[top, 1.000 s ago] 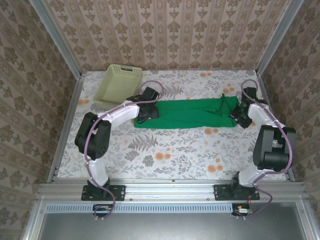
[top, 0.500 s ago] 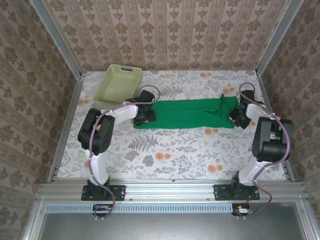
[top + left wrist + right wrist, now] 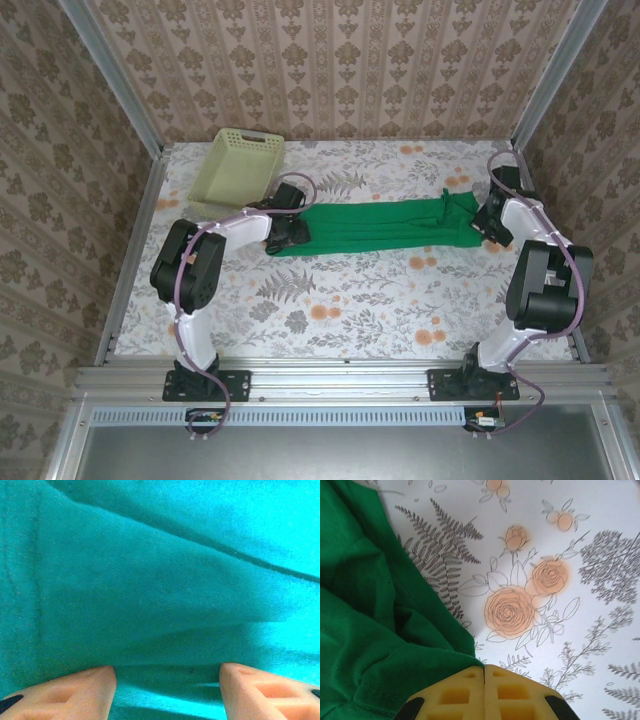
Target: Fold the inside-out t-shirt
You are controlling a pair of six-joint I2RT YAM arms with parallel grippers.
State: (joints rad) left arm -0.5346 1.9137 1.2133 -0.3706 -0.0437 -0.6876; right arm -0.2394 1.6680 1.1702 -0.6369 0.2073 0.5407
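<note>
The inside-out t-shirt (image 3: 380, 225) is a bright green strip lying across the middle of the table, its right end bunched. My left gripper (image 3: 287, 232) sits on its left end. In the left wrist view the fingers (image 3: 65, 692) stand well apart, with a fold of the green cloth (image 3: 165, 580) lying between and under them; the gripper (image 3: 167, 672) is open. My right gripper (image 3: 490, 225) is at the shirt's right end. In the right wrist view it (image 3: 484, 667) is shut, with the corner of the shirt's edge (image 3: 365, 620) caught at its tips.
A pale yellow-green lattice basket (image 3: 235, 165) stands at the back left, just behind the left arm. The floral tablecloth (image 3: 350, 300) lies bare in front of the shirt. Metal frame rails (image 3: 130, 250) and papered walls close in both sides and the back.
The right gripper has shut on the shirt's right end and drawn back toward the right wall. The left gripper has slid a little to the left. The shirt strip looks narrower and tauter.
</note>
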